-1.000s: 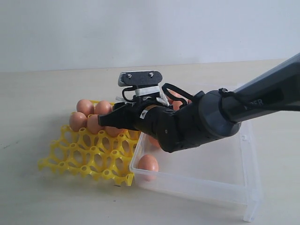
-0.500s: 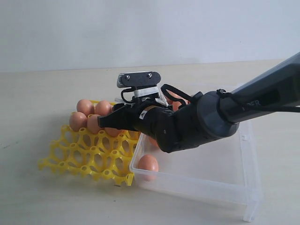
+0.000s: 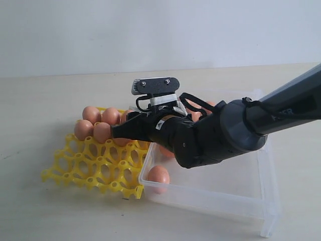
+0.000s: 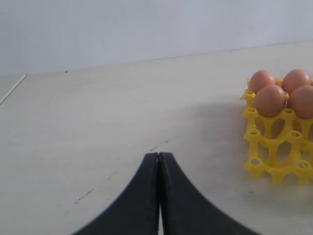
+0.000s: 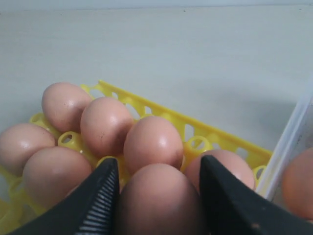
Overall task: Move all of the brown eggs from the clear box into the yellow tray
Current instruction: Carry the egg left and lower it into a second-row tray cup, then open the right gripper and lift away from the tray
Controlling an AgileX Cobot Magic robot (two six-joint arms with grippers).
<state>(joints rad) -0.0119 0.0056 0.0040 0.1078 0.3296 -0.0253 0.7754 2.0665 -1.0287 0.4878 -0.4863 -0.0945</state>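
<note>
Right arm (image 3: 241,130): over the last second it has shifted a little toward the box side in the exterior view. Height is about the same and the jaw gap hasn't changed.

Clear box (image 3: 210,203): on the right, hasn't moved. One brown egg (image 3: 158,176) sits in its near-left corner. More orange shows behind the wrist, count unclear.

Yellow tray (image 3: 85,168): left of the box, edge just beside the box wall. Its far rows hold eggs (image 3: 91,114) and the near rows are empty cups. The visible eggs sit as they did a second ago.

Right gripper (image 5: 159,169): clamped on one brown egg (image 5: 159,200), a finger on each side. It hovers over the filled rows, on the side nearest the box.

Left gripper (image 4: 159,161): fingers pressed together, nothing held. It's parked high over bare table, well clear of the tray corner.

My read: the sideways nudge is lining the egg up with a free cup next to the seated ones. The egg isn't down yet and the box isn't empty, so there are more trips to go.

Room: plain pale wall (image 3: 150,30) behind, nothing else there.

Surface: light beige tabletop (image 3: 50,211), matte, with a few small dark scuffs (image 4: 83,196) in the left wrist view.
</note>
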